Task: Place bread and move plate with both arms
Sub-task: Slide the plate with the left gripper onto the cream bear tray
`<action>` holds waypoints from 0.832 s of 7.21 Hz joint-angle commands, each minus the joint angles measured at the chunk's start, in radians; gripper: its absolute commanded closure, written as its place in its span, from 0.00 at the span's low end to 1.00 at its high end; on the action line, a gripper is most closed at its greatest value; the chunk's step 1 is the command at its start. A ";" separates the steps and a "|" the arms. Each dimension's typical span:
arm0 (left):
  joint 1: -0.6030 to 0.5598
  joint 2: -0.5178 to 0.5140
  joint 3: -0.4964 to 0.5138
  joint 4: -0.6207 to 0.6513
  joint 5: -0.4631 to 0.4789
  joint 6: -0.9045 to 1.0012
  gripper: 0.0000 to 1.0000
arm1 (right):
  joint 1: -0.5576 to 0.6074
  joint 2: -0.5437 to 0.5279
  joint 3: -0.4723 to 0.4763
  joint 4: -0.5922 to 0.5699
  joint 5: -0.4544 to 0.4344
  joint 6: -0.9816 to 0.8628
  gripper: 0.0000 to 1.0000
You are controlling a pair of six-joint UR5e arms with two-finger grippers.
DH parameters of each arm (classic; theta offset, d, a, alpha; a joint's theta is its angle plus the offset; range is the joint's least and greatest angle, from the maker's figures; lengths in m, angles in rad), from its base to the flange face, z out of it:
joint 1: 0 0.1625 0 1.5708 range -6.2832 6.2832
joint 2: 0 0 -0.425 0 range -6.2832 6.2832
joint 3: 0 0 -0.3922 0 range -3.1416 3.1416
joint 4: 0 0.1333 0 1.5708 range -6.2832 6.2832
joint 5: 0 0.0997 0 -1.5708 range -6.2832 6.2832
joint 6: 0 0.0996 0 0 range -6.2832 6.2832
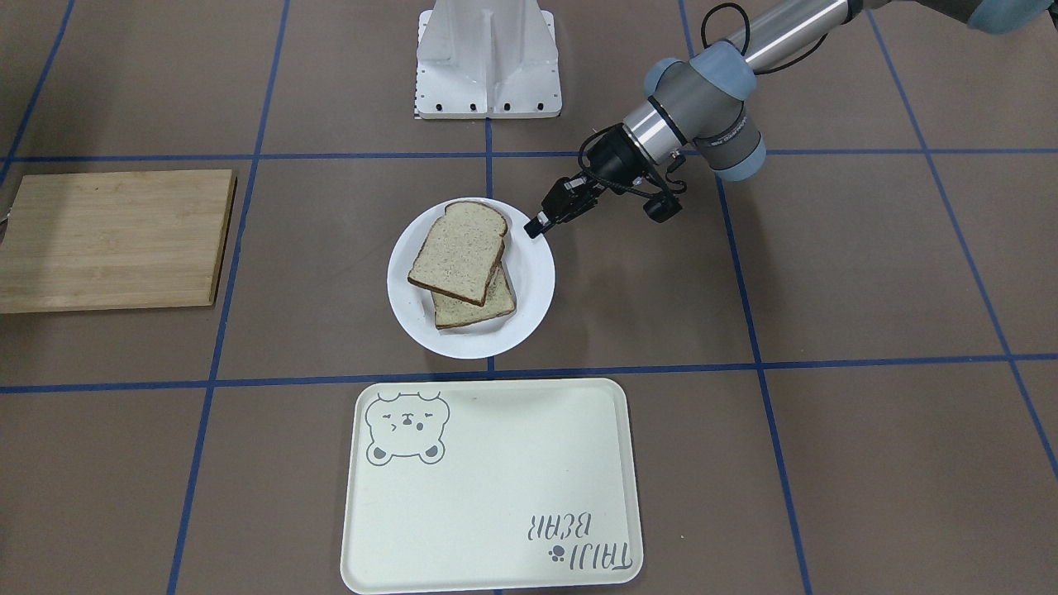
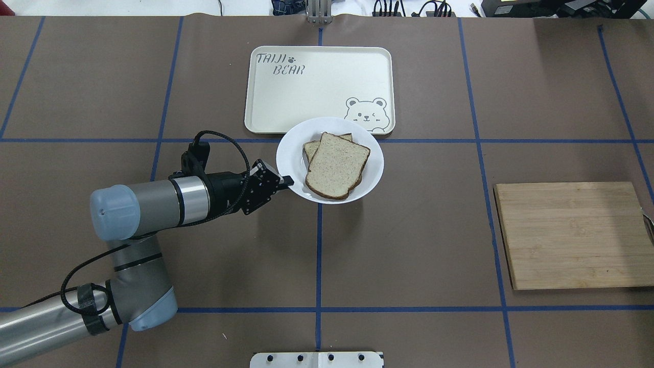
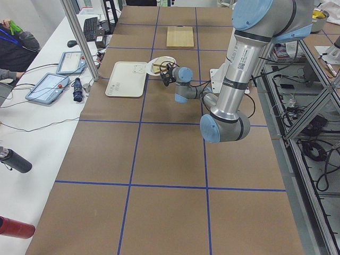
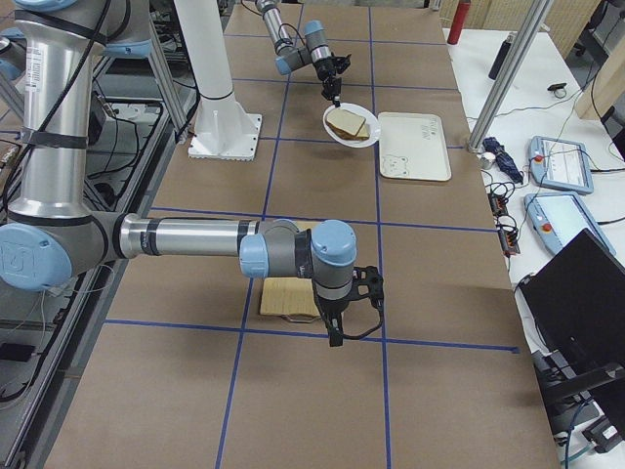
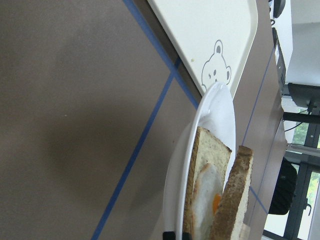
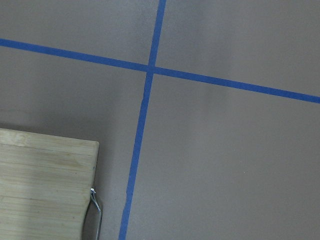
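Note:
The plain bread [image 1: 459, 250] lies on top of a second slice [image 1: 489, 307] on the white plate [image 1: 533, 281]. In the left wrist view fried egg [image 5: 207, 200] shows between the two slices. My left gripper [image 1: 536, 226] is shut on the plate's rim on the robot's side; it also shows in the overhead view [image 2: 287, 180]. There the plate [image 2: 373, 168] overlaps the tray's near edge, so it seems held a little above the table. My right gripper [image 4: 337, 337] hangs beside the wooden board, seen only from the side; I cannot tell if it is open.
The cream bear tray [image 2: 317, 102] lies just beyond the plate. A wooden cutting board [image 2: 572, 235] lies on the robot's right, with a metal loop [image 6: 95, 212] at the middle of its outer edge. The robot's white base [image 1: 488, 62] stands behind the plate.

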 commanded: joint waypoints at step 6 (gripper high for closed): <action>-0.091 -0.294 0.375 0.189 0.362 -0.187 1.00 | 0.000 0.007 -0.014 0.001 -0.003 0.011 0.00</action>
